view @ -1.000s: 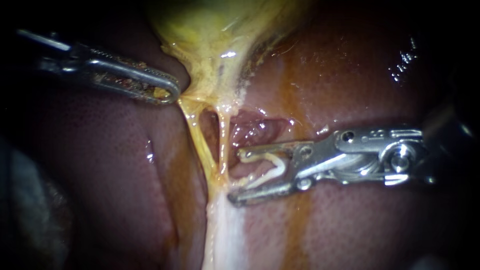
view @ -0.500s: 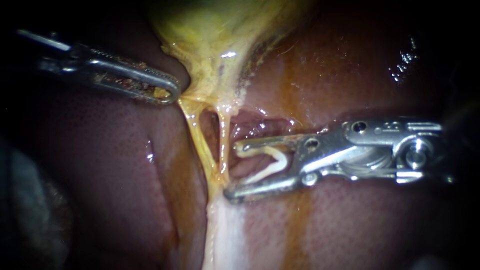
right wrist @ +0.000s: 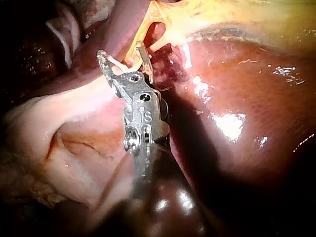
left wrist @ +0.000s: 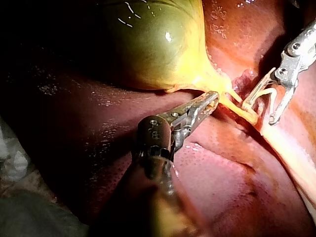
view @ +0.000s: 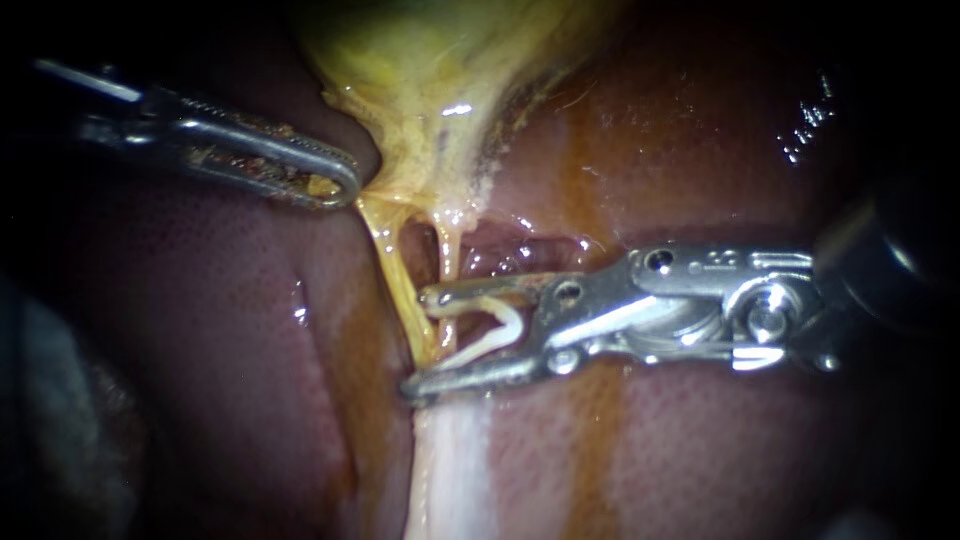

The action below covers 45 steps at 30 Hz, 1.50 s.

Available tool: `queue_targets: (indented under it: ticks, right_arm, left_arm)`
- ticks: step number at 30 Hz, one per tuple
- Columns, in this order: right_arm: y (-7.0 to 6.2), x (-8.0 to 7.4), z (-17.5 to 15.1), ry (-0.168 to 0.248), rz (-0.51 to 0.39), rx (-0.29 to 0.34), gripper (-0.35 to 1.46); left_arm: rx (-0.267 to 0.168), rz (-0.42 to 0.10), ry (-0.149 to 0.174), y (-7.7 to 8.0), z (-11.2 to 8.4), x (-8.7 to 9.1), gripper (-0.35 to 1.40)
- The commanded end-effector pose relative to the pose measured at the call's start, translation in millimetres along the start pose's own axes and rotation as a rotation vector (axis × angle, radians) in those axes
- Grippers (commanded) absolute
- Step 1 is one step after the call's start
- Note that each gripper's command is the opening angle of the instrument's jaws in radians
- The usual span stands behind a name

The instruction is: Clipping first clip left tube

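Dark red liver (view: pixel 230 300) fills the background, the yellow-green gallbladder (view: pixel 430 80) lying at its upper edge; the left instrument (view: pixel 338 186) has its jaws clamped on the gallbladder's neck; the left tube (view: pixel 395 275) and right tube (view: pixel 446 262) run down from there over the liver's middle; the right instrument (view: pixel 417 342) has its jaws wide apart, seating an unclosed white clip (view: pixel 512 320); their tips reach the left tube, the right tube between them.

Glossy wet liver (view: pixel 700 460), shiny metal right instrument (view: pixel 420 342).
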Motion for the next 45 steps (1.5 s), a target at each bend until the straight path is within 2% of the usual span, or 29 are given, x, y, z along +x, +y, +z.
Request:
queue_targets:
  ticks: [1, 7, 13, 17, 22, 26, 34, 40, 45]
  right_arm:
    - [0.2, -0.4, 0.0, -0.001, -0.003, -0.001, 0.48]
    - [1.7, -2.1, 0.5, -0.005, -0.011, -0.001, 0.49]
    - [2.8, -3.2, 1.2, -0.012, -0.017, 0.011, 0.49]
    - [3.1, -3.1, 1.7, -0.015, -0.017, 0.031, 0.49]
    - [3.0, -2.2, 3.5, 0.012, -0.025, 0.074, 0.49]
    - [2.6, -1.7, 5.0, 0.022, -0.020, 0.105, 0.49]
    - [1.6, -2.2, 6.6, 0.015, -0.023, 0.117, 0.49]
    - [0.1, -1.0, 6.1, 0.034, -0.018, 0.134, 0.49]
    - [-1.5, 0.7, 5.5, 0.055, -0.012, 0.157, 0.49]
  left_arm:
    - [0.000, 0.000, 0.000, 0.0, 0.0, 0.0, -0.35]
    - [0.000, 0.000, 0.000, 0.0, 0.0, 0.0, -0.35]
    - [0.000, 0.000, 0.000, 0.0, 0.0, 0.0, -0.35]
    - [0.000, 0.000, 0.000, 0.0, 0.0, 0.0, -0.35]
    - [0.000, 0.000, 0.000, 0.0, 0.0, 0.0, -0.35]
    - [0.000, 0.000, 0.000, 0.0, 0.0, 0.0, -0.35]
    - [0.002, 0.000, 0.001, 0.0, 0.2, -0.1, -0.35]
    - [0.002, 0.000, 0.001, 0.0, 0.2, -0.1, -0.35]
    - [0.001, 0.001, 0.000, 0.0, 0.1, -0.1, -0.35]
